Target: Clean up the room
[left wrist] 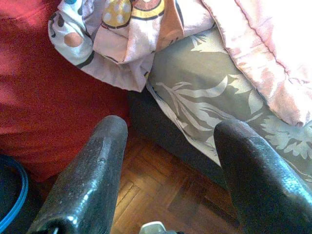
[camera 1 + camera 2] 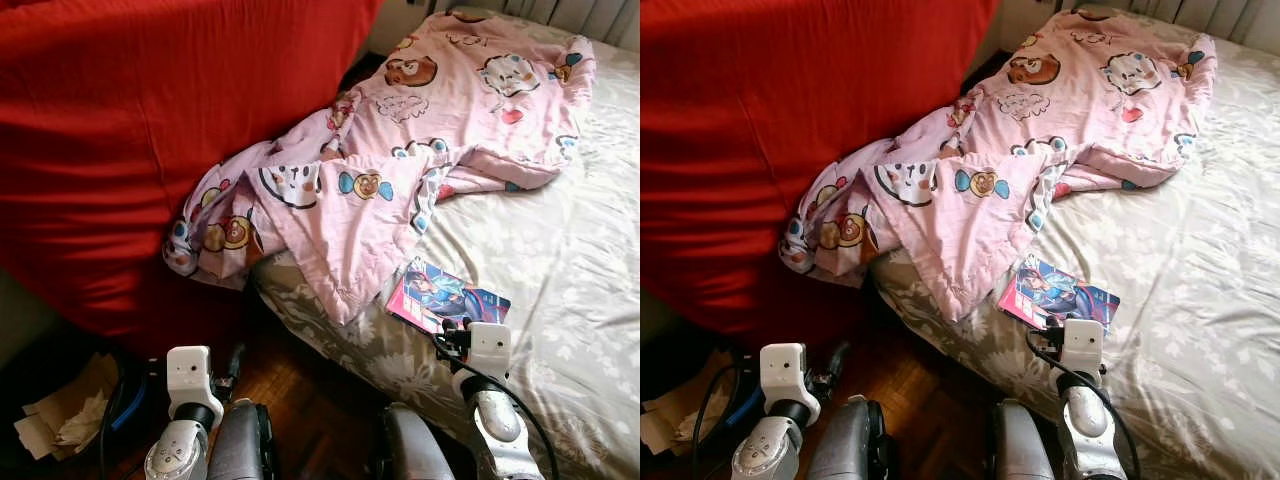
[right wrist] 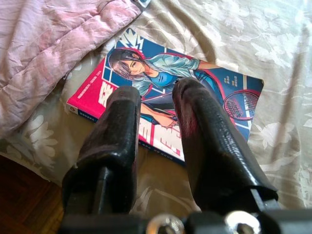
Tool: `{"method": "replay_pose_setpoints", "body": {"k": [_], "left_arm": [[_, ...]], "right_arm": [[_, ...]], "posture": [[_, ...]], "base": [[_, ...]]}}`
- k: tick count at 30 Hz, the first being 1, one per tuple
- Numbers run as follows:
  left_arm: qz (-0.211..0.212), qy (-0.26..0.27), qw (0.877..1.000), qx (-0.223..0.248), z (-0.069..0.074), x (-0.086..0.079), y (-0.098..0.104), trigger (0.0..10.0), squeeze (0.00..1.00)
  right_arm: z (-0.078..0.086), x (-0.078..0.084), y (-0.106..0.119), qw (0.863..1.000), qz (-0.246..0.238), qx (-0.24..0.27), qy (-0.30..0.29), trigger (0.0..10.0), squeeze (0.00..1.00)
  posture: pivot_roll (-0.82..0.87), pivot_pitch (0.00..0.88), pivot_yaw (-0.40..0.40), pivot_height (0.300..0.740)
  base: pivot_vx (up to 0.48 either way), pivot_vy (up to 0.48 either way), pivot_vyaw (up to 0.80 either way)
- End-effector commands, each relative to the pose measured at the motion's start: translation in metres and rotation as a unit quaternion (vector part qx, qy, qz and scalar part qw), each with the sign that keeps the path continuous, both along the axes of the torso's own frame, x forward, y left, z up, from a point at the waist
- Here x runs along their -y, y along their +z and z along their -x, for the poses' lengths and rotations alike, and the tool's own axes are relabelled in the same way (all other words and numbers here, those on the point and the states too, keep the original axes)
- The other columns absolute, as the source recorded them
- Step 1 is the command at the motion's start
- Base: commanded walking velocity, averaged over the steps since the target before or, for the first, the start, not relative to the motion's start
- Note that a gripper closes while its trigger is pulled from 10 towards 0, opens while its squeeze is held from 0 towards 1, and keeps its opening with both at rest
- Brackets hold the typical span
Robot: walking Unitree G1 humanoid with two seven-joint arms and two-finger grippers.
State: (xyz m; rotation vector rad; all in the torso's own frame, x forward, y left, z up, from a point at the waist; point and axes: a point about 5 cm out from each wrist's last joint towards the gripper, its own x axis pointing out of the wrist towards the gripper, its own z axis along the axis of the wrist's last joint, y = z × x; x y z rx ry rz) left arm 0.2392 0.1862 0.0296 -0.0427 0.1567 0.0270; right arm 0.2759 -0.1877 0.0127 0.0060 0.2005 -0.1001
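Currently right gripper (image 3: 156, 105) extended over bed (image 2: 560, 270) edge, fingers narrowly parted, gripping nothing, tips just above comic book (image 3: 165, 105). Book: thin, glossy, rectangular, dark blue spine, flat on bed near its edge, just beside hanging corner of pink quilt (image 2: 420, 140). Left gripper (image 1: 170, 141) low beside bed, over wooden parquet floor (image 1: 161, 195), fingers wide apart, empty. Quilt: soft, rumpled, cartoon print, draped across bed and over its edge. Bed sheet: beige, pale leaf pattern. Red fabric mass (image 2: 130, 130) beside bed, smooth.
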Motion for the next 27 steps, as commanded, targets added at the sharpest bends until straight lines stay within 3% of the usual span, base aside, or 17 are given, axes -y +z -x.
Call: {"method": "replay_pose_setpoints", "body": {"k": [1,8,15,27], "left_arm": [[0.002,0.002,1.0,-0.007,0.0031,0.0003,-0.002,10.0,0.0],[0.001,0.005,1.0,-0.005,0.0028,0.0004,-0.0013,10.0,0.0],[0.0,0.009,1.0,-0.004,0.0028,0.0005,-0.0011,10.0,0.0],[0.001,0.013,1.0,-0.003,0.0047,-0.0018,-0.0005,10.0,0.0]], "right_arm": [[0.004,0.0031,-0.0046,1.0,-0.003,-0.008,-0.008,10.0,0.0],[0.0022,0.0004,-0.0055,1.0,-0.016,-0.011,-0.01,10.0,0.0],[0.0011,-0.0019,-0.0053,1.0,-0.014,-0.009,-0.008,10.0,0.0],[0.0013,0.0049,-0.0071,0.999,-0.013,-0.018,-0.031,10.0,0.0]], "posture": [[-0.08,0.242,0.005,0.635],[-0.08,0.242,0.004,0.635],[-0.08,0.243,0.001,0.635],[-0.07,0.252,0.003,0.635]], "base": [[0.259,0.0,0.0],[0.262,0.0,-0.42],[0.261,0.0,0.0],[0.0,0.0,0.0]]}}
